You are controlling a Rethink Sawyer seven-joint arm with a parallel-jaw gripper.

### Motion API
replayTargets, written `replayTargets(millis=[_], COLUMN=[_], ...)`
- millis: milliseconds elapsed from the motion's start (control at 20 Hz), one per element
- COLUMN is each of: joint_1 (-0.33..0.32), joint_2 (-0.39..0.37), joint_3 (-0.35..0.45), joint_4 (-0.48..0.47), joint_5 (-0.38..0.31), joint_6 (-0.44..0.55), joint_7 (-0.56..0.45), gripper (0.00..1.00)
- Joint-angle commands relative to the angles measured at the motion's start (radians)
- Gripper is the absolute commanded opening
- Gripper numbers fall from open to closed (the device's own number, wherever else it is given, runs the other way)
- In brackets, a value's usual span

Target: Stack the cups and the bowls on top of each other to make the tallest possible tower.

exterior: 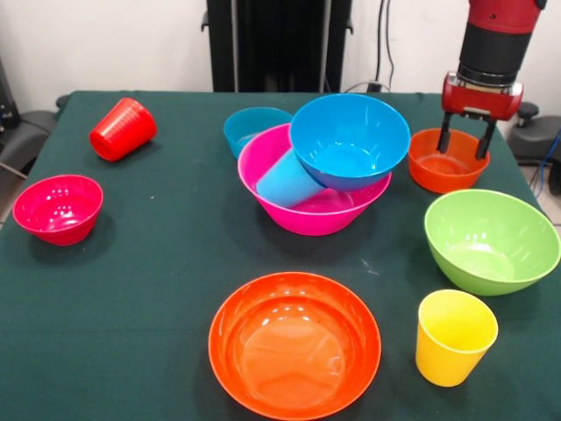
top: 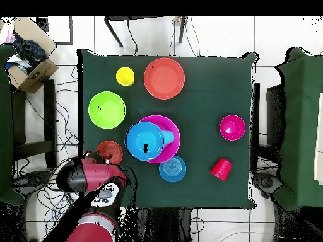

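While the gripper (exterior: pixel 465 139) hangs spread above the small orange bowl (exterior: pixel 447 161), green cloth (exterior: pixel 166 254) lies bare.

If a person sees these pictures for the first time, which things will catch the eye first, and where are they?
First comes the tower at the table's middle: a large blue bowl sits tilted in the large pink bowl, propped on a light blue cup lying on its side inside. Next is the red and black arm, its gripper open just above the small orange bowl. The large orange bowl fills the front edge.
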Motion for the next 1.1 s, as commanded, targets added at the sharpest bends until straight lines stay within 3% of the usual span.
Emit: replayTargets(millis=[50, 450, 1100], joint_1=[-0.022, 0.017, 0.119], joint_2=[0.009, 0.008, 0.040], joint_3=[0.097, 0.066, -0.016], joint_4=[-0.044, -0.072, -0.137], joint_5=[0.037, 0.060, 0.152], joint_6=[0.038, 0.066, 0.145], joint_7=[0.163, 0.167, 0.191], gripper=[1.00, 1.00, 1.00])
